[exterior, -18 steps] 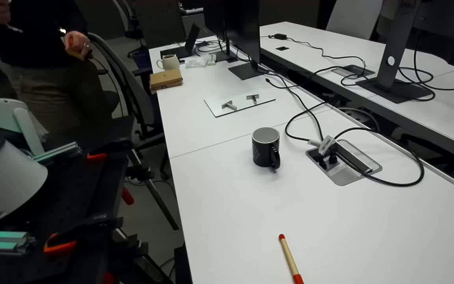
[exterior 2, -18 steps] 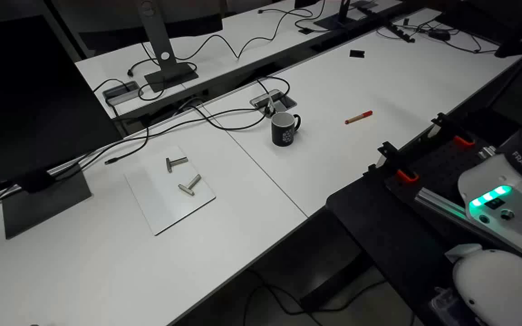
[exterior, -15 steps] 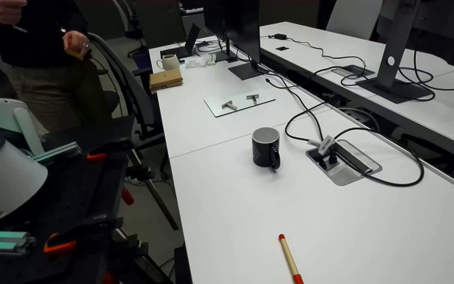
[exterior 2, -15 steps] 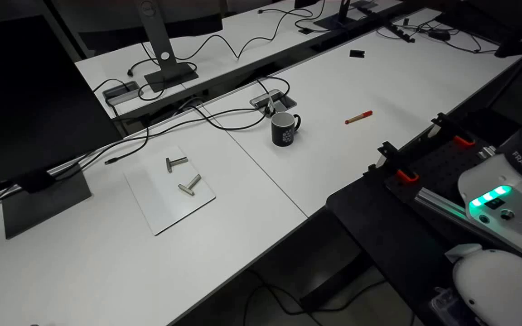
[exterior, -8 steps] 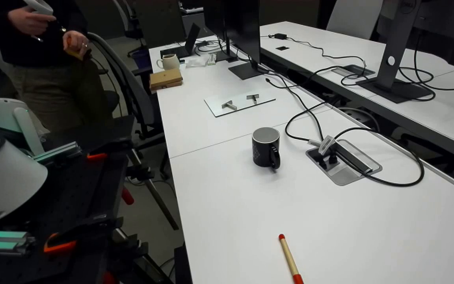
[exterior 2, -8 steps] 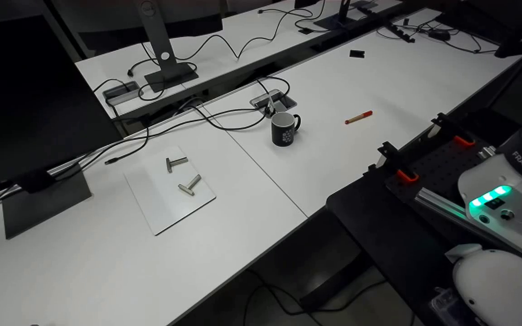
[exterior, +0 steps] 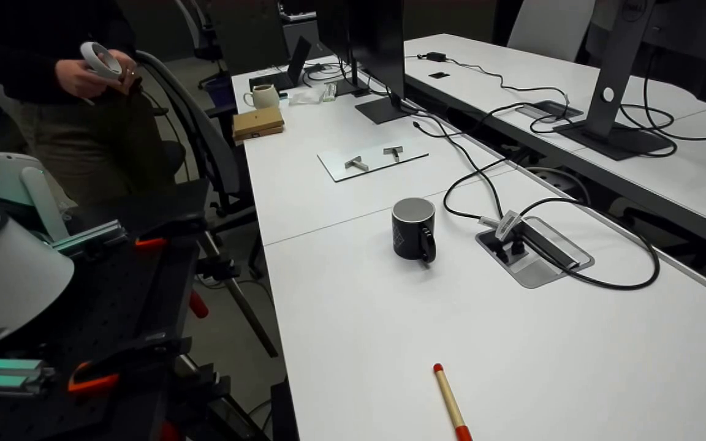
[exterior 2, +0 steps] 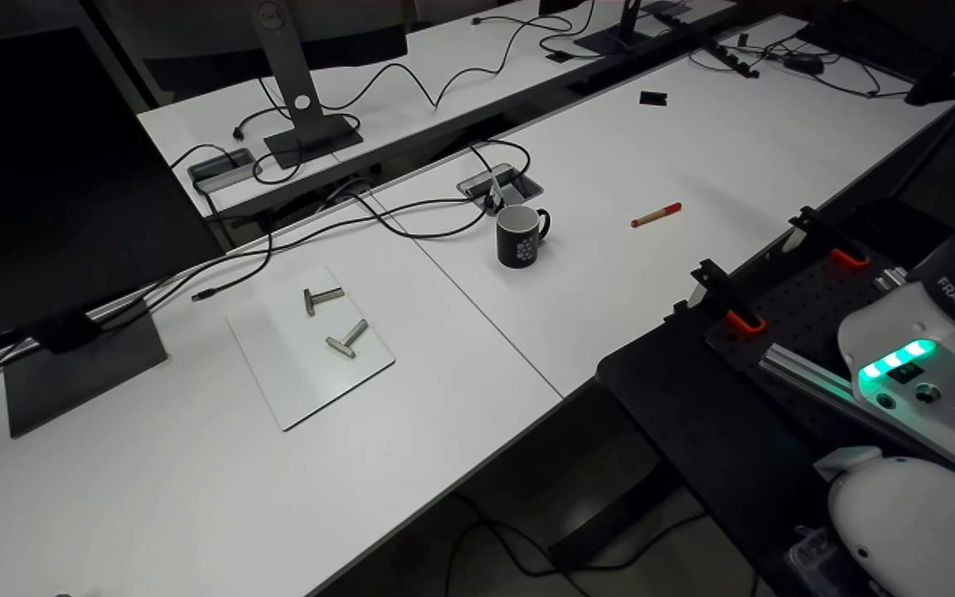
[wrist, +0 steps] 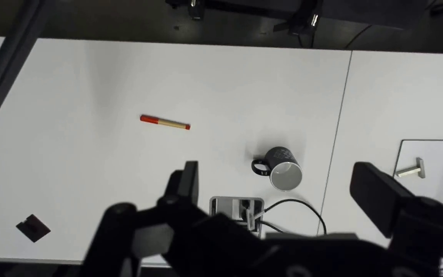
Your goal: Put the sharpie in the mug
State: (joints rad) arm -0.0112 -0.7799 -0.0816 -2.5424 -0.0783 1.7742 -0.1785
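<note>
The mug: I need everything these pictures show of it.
The mug is a near-black, glossy cylinder, possibly ceramic, with a pale grey inside, light patterns on its wall too small to make out, and one dark looped handle. It stands upright on the white table beside the socket panel, its handle turned to the side where the sharpie lies. No pen shows in it. Only the table is seen touching it; the open tool is clear of it.

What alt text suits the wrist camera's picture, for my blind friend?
An open black claw hovers over a white desk, holding nothing; a dark mug shows in its gap. A red-and-tan sharpie lies on the desk, up and left of the mug in the picture.
</note>
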